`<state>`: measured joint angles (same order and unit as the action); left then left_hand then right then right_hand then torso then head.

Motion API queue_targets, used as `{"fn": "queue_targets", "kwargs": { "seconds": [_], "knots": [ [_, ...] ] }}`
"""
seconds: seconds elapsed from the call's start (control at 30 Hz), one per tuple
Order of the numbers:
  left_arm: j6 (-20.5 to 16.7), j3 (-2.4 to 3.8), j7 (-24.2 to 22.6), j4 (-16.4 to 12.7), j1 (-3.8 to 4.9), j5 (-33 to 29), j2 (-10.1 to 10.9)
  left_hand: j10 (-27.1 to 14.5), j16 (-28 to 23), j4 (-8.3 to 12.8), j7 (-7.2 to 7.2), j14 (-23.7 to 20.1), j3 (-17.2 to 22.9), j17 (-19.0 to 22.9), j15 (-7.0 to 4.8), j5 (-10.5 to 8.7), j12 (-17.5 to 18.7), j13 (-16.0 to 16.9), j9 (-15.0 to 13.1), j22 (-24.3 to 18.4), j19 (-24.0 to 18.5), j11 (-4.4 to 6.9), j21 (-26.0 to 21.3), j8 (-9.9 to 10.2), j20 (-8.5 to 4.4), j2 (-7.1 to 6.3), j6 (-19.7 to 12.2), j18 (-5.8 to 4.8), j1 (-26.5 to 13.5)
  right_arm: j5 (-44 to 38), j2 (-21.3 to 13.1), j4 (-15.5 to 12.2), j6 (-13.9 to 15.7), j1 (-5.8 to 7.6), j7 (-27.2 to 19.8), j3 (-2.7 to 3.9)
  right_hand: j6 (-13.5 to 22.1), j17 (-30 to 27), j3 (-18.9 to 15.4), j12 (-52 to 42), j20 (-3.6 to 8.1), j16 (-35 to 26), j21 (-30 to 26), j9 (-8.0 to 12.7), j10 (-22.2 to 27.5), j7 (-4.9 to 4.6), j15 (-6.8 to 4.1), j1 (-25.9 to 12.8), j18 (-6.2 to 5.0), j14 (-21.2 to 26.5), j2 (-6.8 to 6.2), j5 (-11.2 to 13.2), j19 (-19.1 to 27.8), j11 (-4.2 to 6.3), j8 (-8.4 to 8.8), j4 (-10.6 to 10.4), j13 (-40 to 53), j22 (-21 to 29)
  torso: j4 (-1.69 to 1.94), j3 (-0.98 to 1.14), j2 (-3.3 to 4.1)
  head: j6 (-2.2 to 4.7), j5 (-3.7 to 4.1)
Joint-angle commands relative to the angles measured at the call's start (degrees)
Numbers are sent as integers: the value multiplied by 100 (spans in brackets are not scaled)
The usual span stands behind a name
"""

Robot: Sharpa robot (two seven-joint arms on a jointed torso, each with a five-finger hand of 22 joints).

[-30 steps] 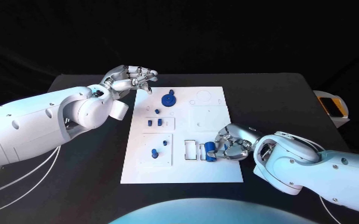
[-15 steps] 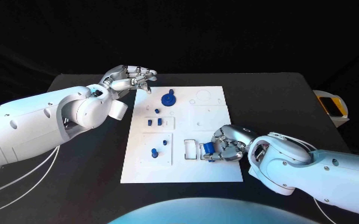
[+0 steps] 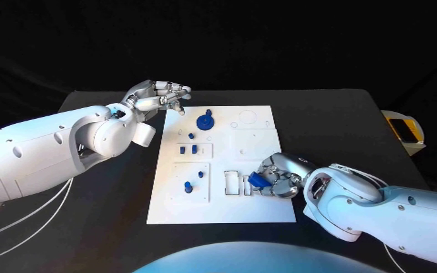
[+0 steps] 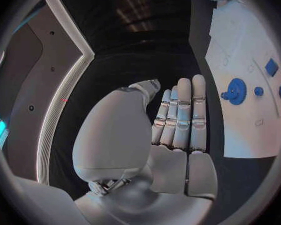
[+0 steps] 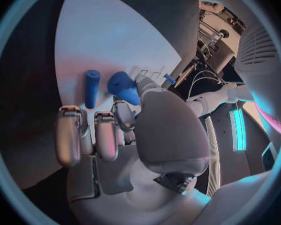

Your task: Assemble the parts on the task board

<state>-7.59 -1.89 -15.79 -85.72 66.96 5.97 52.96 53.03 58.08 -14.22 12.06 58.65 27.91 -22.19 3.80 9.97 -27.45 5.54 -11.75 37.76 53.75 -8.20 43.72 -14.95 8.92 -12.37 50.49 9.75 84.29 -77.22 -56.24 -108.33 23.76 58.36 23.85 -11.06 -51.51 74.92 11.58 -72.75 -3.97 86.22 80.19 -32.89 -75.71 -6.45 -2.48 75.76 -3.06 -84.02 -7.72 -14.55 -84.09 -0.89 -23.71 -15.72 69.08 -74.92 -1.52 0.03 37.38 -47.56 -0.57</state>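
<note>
- Two hands were in play: my right hand sat low over the near right part of the task board, pinching a blue part between thumb and a finger, while my left hand hung off the board's far left corner, holding nothing, its fingers straight and close together.
- One blue cylinder lay on the board just beside the pinched part; I judged a sideways nudge from my fingers could roll it away.
- Just beside the right hand on the board was an outlined rectangular slot; if that was the seat, I could not tell how the part was turned, and pressing it in tilted could jam it or pop it out of the pinch.
- My own fingers hid much of the part from the head view, so any misalignment would be hard to catch.
- Further up the board, a blue gear and small blue pegs stood well apart from the hand, at little risk.
</note>
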Motion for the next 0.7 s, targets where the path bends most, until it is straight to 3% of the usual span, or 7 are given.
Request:
{"fn": "queue_targets", "kwargs": {
  "seconds": [0.03, 0.37, 0.47, 0.5, 0.57, 0.7],
  "knots": [
    [107, 4, -12, -8, 3, -42, -17, -27, -19, 18, 2, -35, -15, -6, 3, -27, -25, 6, -9, -7, 22, 9, -29, 20, 24, 44, -45, 75, -20, 709, -11, -77, 362, 12, -92, -5, -296, 643, 109, 39, 69, -19, -55, -42, -9, 169, -65, 7, 88, -420, 101, -25, -185, 39, -138, -29, -30, -1221, 1, -4, -3, 10, -1],
    [111, 4, -5, -1, 3, -42, -35, -29, -19, 14, 3, -36, -15, -6, 4, -27, -25, 6, -9, -7, 22, 7, -31, 20, 25, 48, -46, 74, -25, 1346, 22, -284, 401, 264, -169, 2, -338, 697, 178, 12, 101, 4, 24, -34, -93, 184, -88, -237, 106, -434, 36, 68, -218, 56, -174, -88, 32, -1243, 3, -17, -6, 28, 1],
    [122, 4, -4, 1, 3, -42, -43, -36, -19, 7, 5, -38, -16, -7, 7, -26, -26, 6, -9, -9, 22, 5, -35, 21, 26, 51, -51, 74, -35, 1406, 92, -269, 241, 293, -157, 3, -340, 699, 178, 14, 103, 4, 16, -29, -108, 180, -86, -410, 105, -435, 32, 123, -216, 52, -184, -93, 43, -1241, 4, -19, -7, 25, 9],
    [125, 4, -4, 3, 3, -42, -46, -36, -19, 7, 5, -38, -16, -7, 7, -26, -26, 6, -9, -9, 22, 5, -35, 21, 26, 51, -51, 74, -35, 1423, 129, -253, 168, 301, -151, 3, -335, 692, 139, 38, 98, 0, -20, -25, -98, 165, -74, -621, 98, -433, 54, 270, -202, 37, -187, -96, 27, -1231, 5, -16, -8, 30, 0],
    [135, 4, -4, 8, 3, -42, -56, -48, -16, -33, 10, -41, -27, -9, 15, -27, -30, 9, -9, -18, 20, -1, -50, 23, 33, 60, -58, 72, -84, 1430, 226, -207, -4, 316, -141, 4, -323, 686, 35, 47, 91, -5, -37, -30, -101, 164, -70, -894, 95, -431, 47, 50, -195, 33, -211, -89, 37, -1226, 8, -8, -7, 33, -21],
    [145, 4, 4, 12, 3, -42, -62, -51, -16, -39, 10, -42, -26, -10, 16, -26, -31, 10, -10, -20, 20, -1, -53, 23, 34, 66, -59, 72, -90, 1343, 395, -122, -287, 328, -101, 5, -327, 671, -13, 26, 92, -13, -53, -37, -122, 168, -73, -986, 91, -428, 53, 20, -189, 37, -233, -98, 70, -1222, 17, -6, 4, 58, -67]
  ]
}}
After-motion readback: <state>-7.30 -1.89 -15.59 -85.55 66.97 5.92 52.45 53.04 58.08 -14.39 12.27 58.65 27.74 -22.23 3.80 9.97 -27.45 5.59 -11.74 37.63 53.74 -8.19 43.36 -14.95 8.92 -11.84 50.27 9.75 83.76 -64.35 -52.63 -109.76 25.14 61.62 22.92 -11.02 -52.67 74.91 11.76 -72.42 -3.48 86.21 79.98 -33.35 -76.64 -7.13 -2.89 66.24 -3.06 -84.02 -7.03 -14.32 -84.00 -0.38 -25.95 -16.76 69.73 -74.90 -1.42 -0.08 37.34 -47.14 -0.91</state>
